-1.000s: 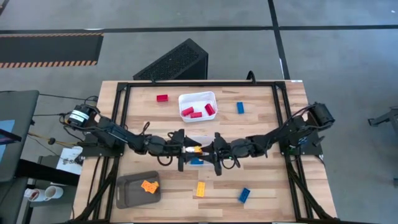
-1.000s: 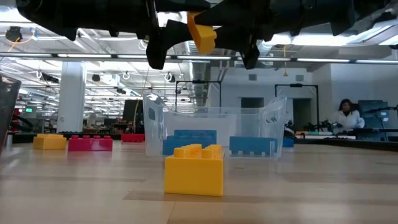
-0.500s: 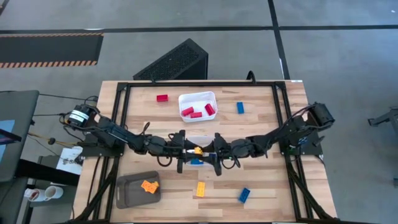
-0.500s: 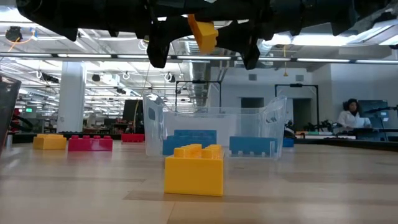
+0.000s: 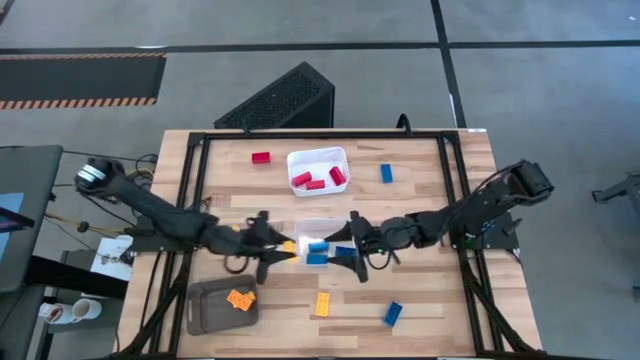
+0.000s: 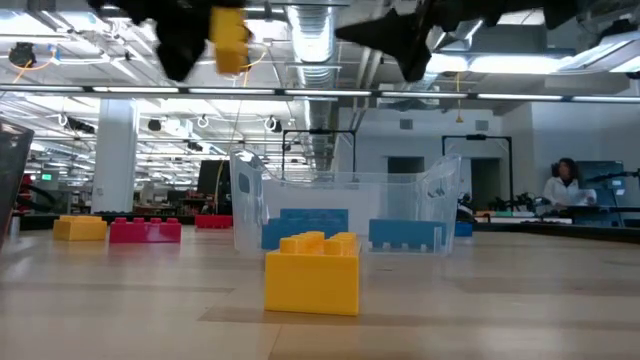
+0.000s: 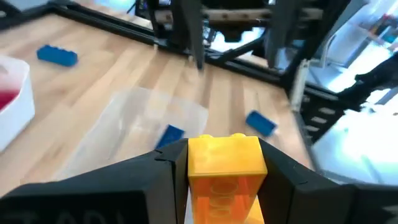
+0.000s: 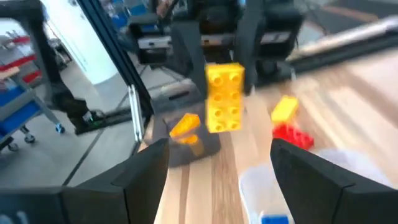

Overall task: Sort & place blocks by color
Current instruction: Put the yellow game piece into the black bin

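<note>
My left gripper (image 5: 278, 248) is shut on a yellow block (image 7: 224, 167) and holds it in the air beside the left edge of the clear tray (image 5: 305, 228), which has blue blocks (image 5: 317, 252) in it. My right gripper (image 5: 342, 252) stands open on the tray's right side with nothing between its fingers; its wrist view faces the held block (image 8: 224, 97). A second yellow block (image 5: 323, 303) lies on the table near the front. In the low view the held block (image 6: 230, 38) hangs high above the table. My left gripper pinches the yellow block by two opposite side faces (image 7: 194, 163) between its two fingers. The fingers come at it about level from the table's left. The block is lifted clear of table and tray and stands out beyond the fingers toward my right gripper.
A white tray (image 5: 318, 155) with red blocks stands at the back middle. A grey tray (image 5: 205, 310) with orange blocks lies at the front left. Loose blocks: a red block (image 5: 261, 157), a blue block (image 5: 386, 173), another blue block (image 5: 392, 313).
Both grippers held the yellow block together above the clear tray. My left gripper closed on it, my right gripper opened and let go. My left gripper then carried the block toward the table's left edge, and my right gripper drew back a little.
</note>
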`<action>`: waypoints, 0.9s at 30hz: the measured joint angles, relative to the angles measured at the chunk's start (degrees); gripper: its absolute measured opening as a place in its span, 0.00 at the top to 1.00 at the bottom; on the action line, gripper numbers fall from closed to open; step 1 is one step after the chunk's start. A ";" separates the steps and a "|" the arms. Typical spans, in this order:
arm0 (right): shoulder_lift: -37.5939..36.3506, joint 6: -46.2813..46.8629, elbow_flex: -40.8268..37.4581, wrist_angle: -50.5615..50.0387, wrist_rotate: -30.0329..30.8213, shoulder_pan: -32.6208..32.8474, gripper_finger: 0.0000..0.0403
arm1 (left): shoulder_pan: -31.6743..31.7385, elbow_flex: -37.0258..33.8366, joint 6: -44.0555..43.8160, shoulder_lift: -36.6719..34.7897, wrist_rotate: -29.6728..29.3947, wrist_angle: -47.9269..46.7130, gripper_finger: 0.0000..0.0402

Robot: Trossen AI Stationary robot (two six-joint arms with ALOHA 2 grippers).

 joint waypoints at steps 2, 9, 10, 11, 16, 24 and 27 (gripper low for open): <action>-1.34 -1.14 0.05 0.09 0.12 0.00 0.25 | -4.60 0.02 -3.51 -3.68 -2.56 -4.02 0.73; -1.81 -1.74 0.03 0.45 0.32 0.00 0.25 | -23.30 0.02 -13.21 -5.95 -6.51 -9.96 0.73; -1.60 -1.75 0.03 0.36 0.33 0.00 0.25 | -25.35 0.02 -15.51 -5.55 -7.70 -10.52 0.73; -1.43 -1.75 -0.02 0.08 0.37 0.00 0.25 | -27.10 0.02 -17.81 -5.28 -8.84 -11.71 0.73; -0.49 -0.96 -0.05 0.55 1.80 0.00 0.25 | -32.74 0.02 -29.86 -3.63 -13.07 -19.78 0.71; -0.53 -0.81 -0.01 2.47 1.98 0.00 0.25 | -34.76 0.07 -42.69 1.24 -5.91 -26.89 0.73; -0.53 -0.97 -0.03 2.85 1.98 -0.27 0.25 | -34.76 0.07 -45.79 2.93 -2.61 -28.00 0.67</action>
